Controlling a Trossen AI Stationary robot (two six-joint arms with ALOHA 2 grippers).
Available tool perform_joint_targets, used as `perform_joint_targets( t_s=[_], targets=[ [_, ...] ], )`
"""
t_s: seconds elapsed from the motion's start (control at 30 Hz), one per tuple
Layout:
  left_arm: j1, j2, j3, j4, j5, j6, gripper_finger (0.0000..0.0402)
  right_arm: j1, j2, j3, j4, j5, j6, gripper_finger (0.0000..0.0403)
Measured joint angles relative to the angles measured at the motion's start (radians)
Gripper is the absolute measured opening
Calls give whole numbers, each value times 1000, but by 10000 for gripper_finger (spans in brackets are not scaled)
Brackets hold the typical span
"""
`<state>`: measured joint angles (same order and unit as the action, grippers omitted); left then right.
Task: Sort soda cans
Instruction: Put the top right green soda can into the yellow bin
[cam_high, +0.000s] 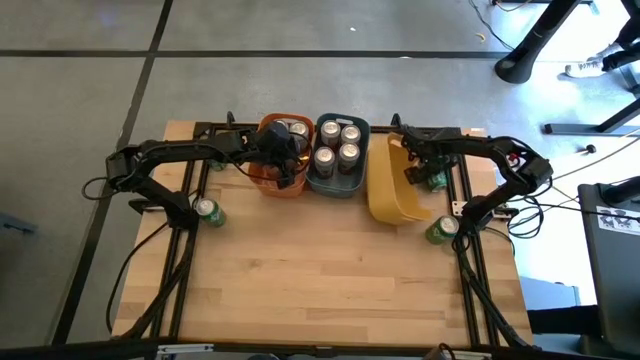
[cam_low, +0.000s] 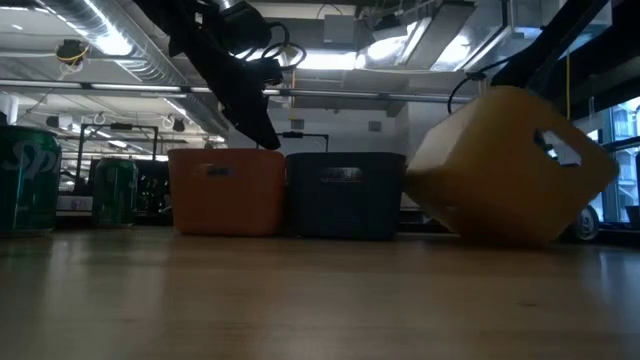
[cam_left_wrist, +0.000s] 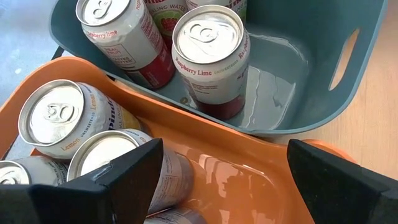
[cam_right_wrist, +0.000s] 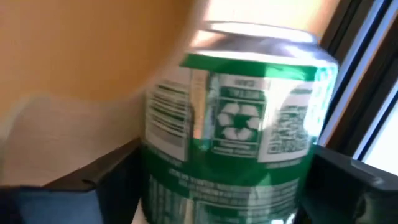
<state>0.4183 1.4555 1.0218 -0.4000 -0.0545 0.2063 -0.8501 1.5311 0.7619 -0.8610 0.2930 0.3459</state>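
A green can (cam_right_wrist: 239, 130) is flanked by the right gripper's (cam_high: 428, 176) spread fingers beside the tilted yellow bin (cam_high: 392, 185), seemingly for grasping, while the left gripper (cam_high: 283, 160) is held open over the orange bin (cam_high: 268, 180).

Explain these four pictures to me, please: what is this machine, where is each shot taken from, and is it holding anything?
It is a robot with two dark arms at a wooden table, sorting soda cans into bins. One picture looks straight down from above, one looks level across the tabletop, and two come from cameras on the arms' wrists. On the table stand an orange bin and a grey-blue bin, both with cans inside, and a yellow bin that is tipped up. Two green cans stand loose near the table's side edges. The left arm has its jaws hanging open above the orange bin, holding nothing. The right arm reaches to another green can beside the yellow bin; it does not grip that can yet.
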Motion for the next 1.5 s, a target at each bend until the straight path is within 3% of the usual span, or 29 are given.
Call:
perform_joint_targets(
  t_s=[0.17, 0.73, 1.0, 1.23, 1.5],
  targets=[
    [0, 0, 0, 1, 0, 7, 331, 0, 0, 11, -35, 1, 1, 294],
    [0, 0, 0, 1, 0, 3, 331, 0, 0, 234, -279, 1, -1, 296],
    [0, 1, 0, 0, 0, -3, 331, 0, -1, 385, -494, 0, -16, 298],
    [0, 1, 0, 0, 0, -20, 331, 8, -2, 517, -604, -107, -63, 297],
    [-1, 1, 0, -7, 0, -17, 331, 86, -9, 675, -713, -134, -87, 302]
  ],
)
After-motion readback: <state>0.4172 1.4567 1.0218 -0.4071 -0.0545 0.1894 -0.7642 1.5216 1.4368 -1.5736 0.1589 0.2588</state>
